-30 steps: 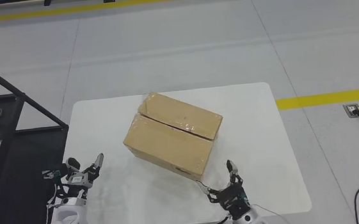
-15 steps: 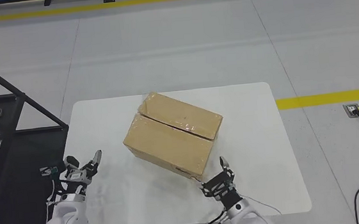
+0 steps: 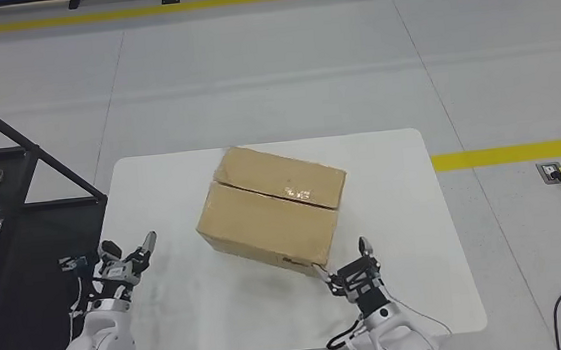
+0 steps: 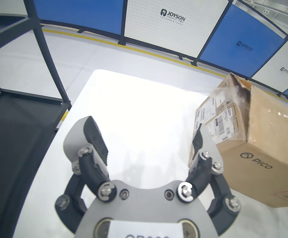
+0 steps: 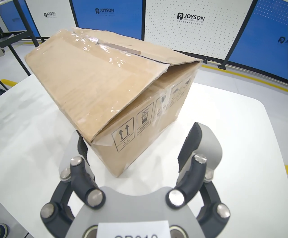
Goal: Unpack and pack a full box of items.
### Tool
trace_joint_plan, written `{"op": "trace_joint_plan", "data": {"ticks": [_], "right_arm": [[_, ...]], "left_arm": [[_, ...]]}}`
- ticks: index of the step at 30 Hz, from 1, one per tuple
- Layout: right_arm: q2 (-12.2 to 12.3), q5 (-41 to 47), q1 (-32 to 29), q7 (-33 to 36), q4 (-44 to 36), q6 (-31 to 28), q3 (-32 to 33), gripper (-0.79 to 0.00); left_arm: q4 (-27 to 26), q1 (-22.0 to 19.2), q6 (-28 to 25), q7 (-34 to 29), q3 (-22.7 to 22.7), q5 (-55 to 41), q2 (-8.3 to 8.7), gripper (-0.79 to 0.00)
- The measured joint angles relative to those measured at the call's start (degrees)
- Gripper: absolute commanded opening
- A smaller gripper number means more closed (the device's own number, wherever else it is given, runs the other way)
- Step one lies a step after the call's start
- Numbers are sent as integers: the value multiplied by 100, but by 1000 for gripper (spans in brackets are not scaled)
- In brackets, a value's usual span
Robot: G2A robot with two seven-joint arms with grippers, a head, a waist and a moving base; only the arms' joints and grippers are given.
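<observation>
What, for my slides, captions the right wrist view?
Open right claw at the corner of a taped cardboard box.

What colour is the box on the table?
The box is brown cardboard, best seen in the right wrist view.

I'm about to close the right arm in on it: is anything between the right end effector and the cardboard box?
Nothing visible. The right end effector is open right at the near corner of the cardboard box, with only bare white table beside it. Whether a finger touches the box, I cannot tell.
</observation>
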Motion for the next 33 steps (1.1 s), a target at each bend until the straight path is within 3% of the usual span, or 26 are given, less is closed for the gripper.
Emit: {"op": "trace_joint_plan", "data": {"ticks": [8,12,15,22,28,33], "right_arm": [[-11,583,52,84,34,-37,189,0],[-16,977,-24,-149,-47,-72,303,0],[-1,1294,-162,-523,-179,-408,393,0],[103,1459,-446,-1195,-322,-1708,594,0],[148,1367,-650,-1330,-439,-1827,681,0],[177,1386,-767,-1416,-456,-1875,773,0]], "left_arm": [[-105,9,-66,-7,65,62,-9,0],[-116,-5,-72,-30,113,105,-15,0],[-87,-66,-77,-85,188,185,-20,0],[233,-492,80,-130,688,851,-64,0],[824,-1041,214,-37,1269,1271,-158,0],[1119,-1263,119,117,1542,1375,-211,0]]}}
